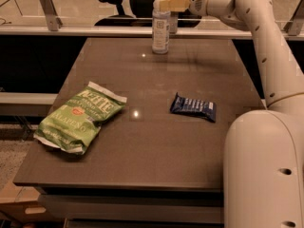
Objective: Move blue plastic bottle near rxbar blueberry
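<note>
Blue plastic bottle (161, 32) upright at far edge of table (142, 175), gripper (164, 4) at its neck, likely placed to lift it, grip state impossible to tell; rxbar blueberry (193, 107) well apart nearer front, green chip bag (78, 118) farther left.

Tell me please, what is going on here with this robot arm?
The robot's gripper is at the top of the blue plastic bottle, which stands upright at the far edge of the table. The rxbar blueberry lies flat nearer the front right, well apart from the bottle. A green chip bag lies on the left. The bottle is not yet near the bar.
</note>
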{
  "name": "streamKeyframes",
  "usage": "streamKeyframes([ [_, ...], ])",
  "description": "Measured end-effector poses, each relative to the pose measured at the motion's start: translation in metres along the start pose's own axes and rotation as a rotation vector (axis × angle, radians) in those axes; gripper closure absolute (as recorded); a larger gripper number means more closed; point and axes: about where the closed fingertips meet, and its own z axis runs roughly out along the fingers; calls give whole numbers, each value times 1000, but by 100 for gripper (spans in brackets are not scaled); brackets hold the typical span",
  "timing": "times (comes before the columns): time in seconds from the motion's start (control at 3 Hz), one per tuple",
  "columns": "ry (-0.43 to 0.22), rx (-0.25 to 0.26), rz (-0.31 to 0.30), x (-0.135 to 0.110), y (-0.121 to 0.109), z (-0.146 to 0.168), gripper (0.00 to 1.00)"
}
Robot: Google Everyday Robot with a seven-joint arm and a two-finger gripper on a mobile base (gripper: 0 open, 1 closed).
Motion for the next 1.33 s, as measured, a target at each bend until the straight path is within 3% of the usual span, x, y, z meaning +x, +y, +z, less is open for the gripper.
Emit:
streamKeyframes([
  [0.67,-10,-39,27,9,9,12,0],
  [1.0,-19,-35,28,11,10,14,17],
  [1.33,-28,-17,10,9,8,10,41],
])
